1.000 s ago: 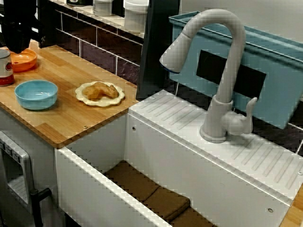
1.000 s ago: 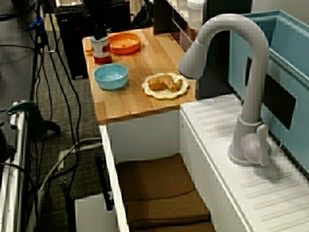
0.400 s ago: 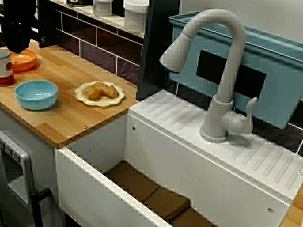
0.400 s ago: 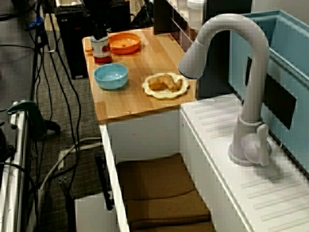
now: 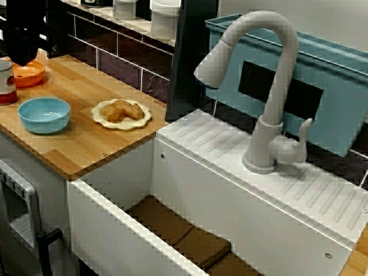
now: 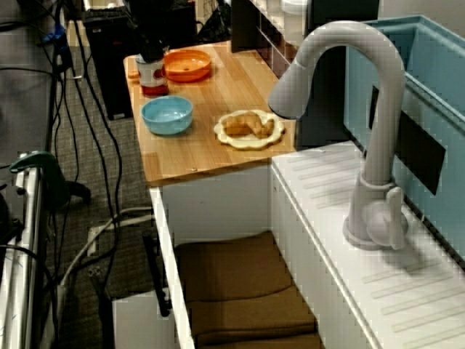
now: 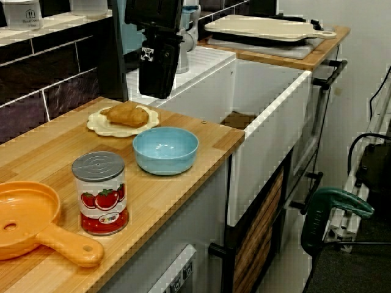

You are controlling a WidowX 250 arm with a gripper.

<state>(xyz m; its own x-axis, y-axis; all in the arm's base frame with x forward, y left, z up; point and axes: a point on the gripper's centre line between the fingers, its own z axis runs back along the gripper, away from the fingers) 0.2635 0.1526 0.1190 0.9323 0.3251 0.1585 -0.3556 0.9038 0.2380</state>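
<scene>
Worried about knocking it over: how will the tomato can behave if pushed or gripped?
The tomato can stands upright on its flat end on the wooden counter, so it probably slides rather than tips if pushed low. Its lid looks sealed, so it is likely heavy for its size. Laid on its side, it would likely roll.

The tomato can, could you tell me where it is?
Seen from the counter's end, the can stands lower left on the counter, between the orange pan and blue bowl.

Gripper (image 6: 150,43): dark, above the blue bowl; jaws not discernible.
Orange pan (image 6: 187,65): well away from the gripper, past the can.
Blue bowl (image 6: 167,114): below the gripper.
Pastry plate (image 6: 248,128): farther off, toward the faucet (image 6: 363,116).
</scene>
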